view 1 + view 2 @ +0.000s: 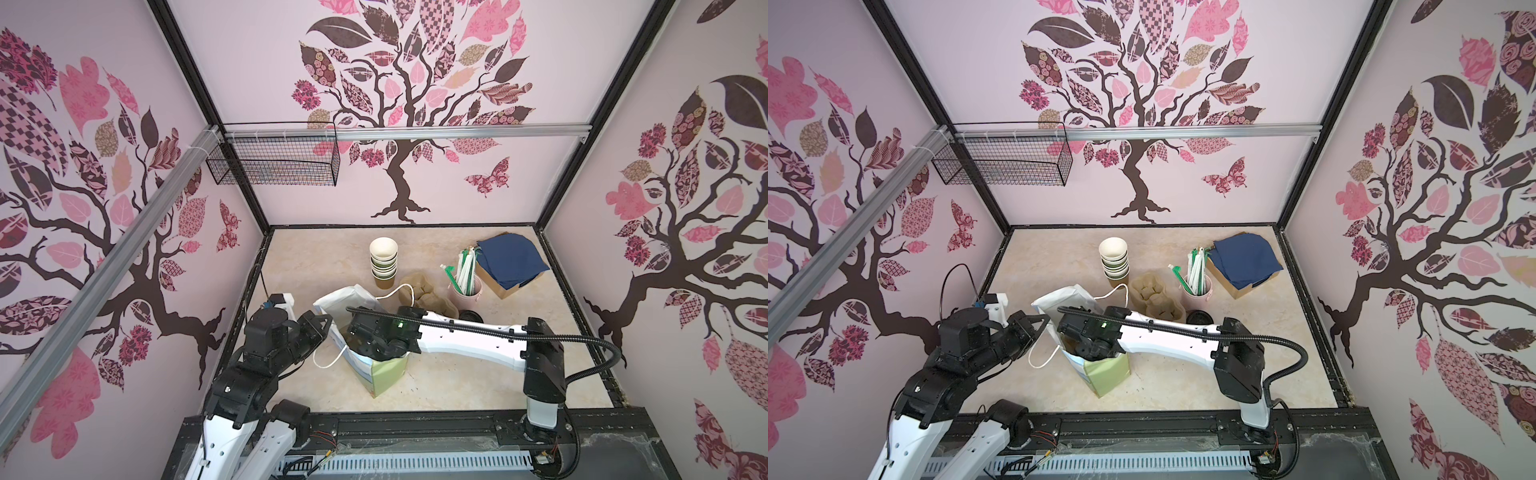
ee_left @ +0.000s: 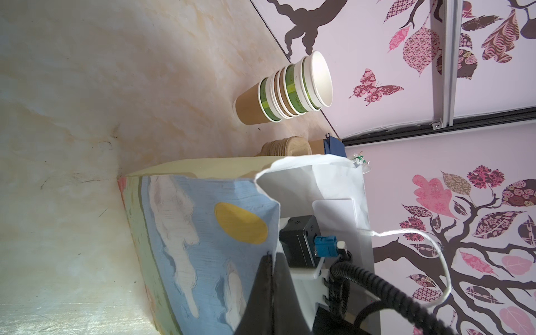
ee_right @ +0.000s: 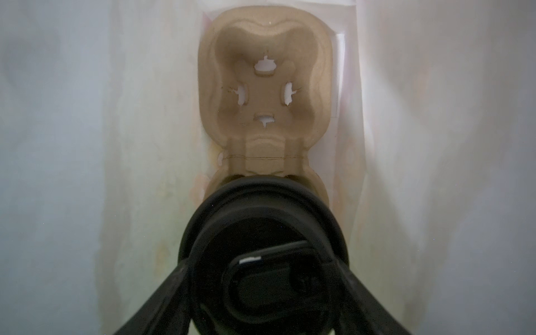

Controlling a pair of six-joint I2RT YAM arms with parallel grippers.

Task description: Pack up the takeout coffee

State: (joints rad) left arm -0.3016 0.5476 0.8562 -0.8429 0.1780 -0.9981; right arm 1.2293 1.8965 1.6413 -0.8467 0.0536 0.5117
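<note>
The takeout coffee shows only its round black sip lid in the right wrist view. My right gripper is shut on it, a finger against each side of the lid, deep inside the paper bag. Below the cup, a brown pulp cup carrier lies on the bag's bottom, its far slot bare. In both top views the right wrist covers the bag's mouth and hides the cup. My left gripper is shut on the bag's rim, pinching the paper at the bag's left side.
A stack of lidless cups stands behind the bag, with pulp carriers to its right. Further right are a pink pot of straws, a box of blue napkins and loose black lids. A wire basket hangs on the back wall.
</note>
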